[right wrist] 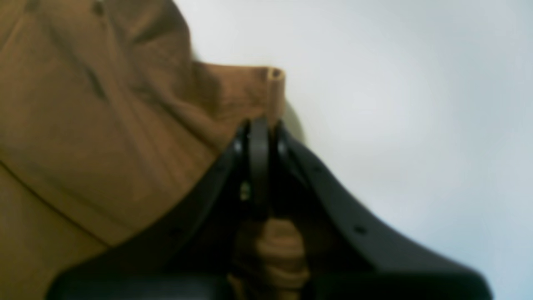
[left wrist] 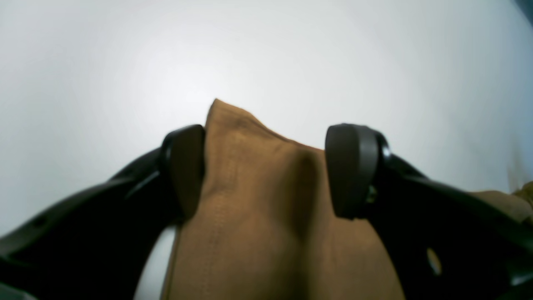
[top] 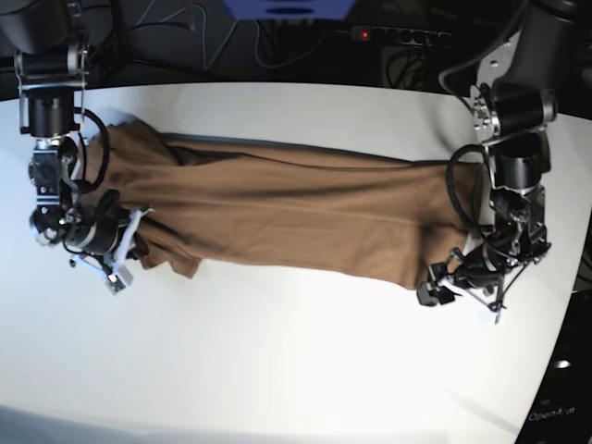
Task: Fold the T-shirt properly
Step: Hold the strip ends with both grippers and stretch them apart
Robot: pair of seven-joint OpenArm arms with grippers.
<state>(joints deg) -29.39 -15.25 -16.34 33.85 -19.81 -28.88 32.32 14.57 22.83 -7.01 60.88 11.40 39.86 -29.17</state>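
Close up, the right tool [right wrist: 260, 133] is pinched tight on a hem of the plain tan-brown cotton T-shirt [right wrist: 104, 125], while the left tool [left wrist: 266, 166] gapes wide around a loose fabric ridge. Only the base view shows the whole garment stretched long across the white tabletop [top: 305, 370] between both arms.

A white table [top: 305, 370] fills most of the base view, its surface glossy under bright overhead light; behind its far edge lies a dark area with tangled cables [top: 185, 28]; a black power strip [top: 398, 35] shows a red light.
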